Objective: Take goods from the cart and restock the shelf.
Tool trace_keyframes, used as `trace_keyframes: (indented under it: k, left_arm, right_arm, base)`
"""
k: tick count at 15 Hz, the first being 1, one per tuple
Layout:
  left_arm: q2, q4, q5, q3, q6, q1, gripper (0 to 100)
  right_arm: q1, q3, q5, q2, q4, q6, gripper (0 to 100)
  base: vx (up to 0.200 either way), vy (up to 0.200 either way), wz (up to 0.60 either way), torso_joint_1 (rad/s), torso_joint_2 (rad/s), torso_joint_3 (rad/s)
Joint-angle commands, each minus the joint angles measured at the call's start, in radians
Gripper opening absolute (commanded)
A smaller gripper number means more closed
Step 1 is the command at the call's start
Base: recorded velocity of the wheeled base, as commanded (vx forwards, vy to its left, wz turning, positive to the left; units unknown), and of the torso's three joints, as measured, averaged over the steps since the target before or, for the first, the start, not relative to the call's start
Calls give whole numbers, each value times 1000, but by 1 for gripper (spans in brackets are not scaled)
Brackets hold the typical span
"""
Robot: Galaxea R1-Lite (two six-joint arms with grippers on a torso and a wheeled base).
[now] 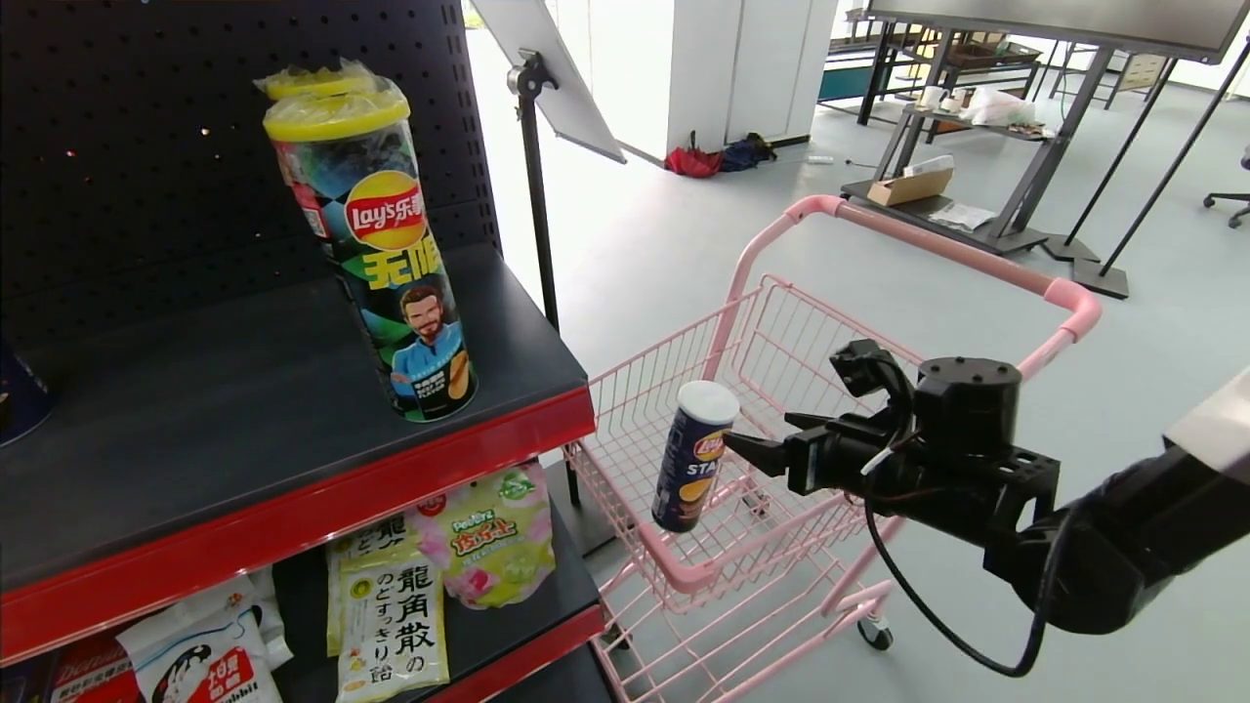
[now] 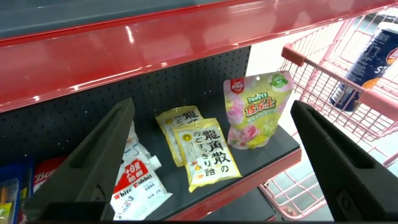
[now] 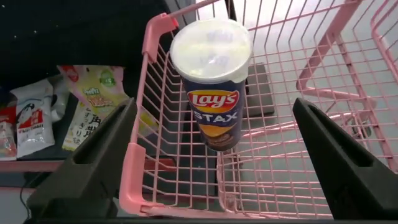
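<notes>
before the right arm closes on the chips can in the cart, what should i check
1. Right gripper open: ok.
2. Blue can centred between its fingers: ok.
3. Fingers far enough around the can: cannot tell.
4. Can standing, lid on: ok.
5. Bare room on the top shelf beside the tall can: ok.
6. Left gripper open, by the lower shelf, away from the cart: ok.
</notes>
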Motion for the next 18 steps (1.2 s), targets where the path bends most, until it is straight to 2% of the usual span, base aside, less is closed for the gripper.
trace_keyframes:
  k: [1, 5, 18]
  left_arm:
    - [0, 0, 0, 0, 0, 0, 100]
    - [0, 0, 0, 0, 0, 0, 100]
    - [0, 0, 0, 0, 0, 2, 100]
  right_arm:
    - [10, -42, -1, 92, 0, -1, 100]
    - [43, -73, -2, 143, -2, -1, 100]
    - [53, -381, -65, 416, -2, 5, 100]
  base:
    - [0, 0, 0, 0, 0, 0]
    - [0, 0, 0, 0, 0, 0]
    - [0, 0, 0, 0, 0, 0]
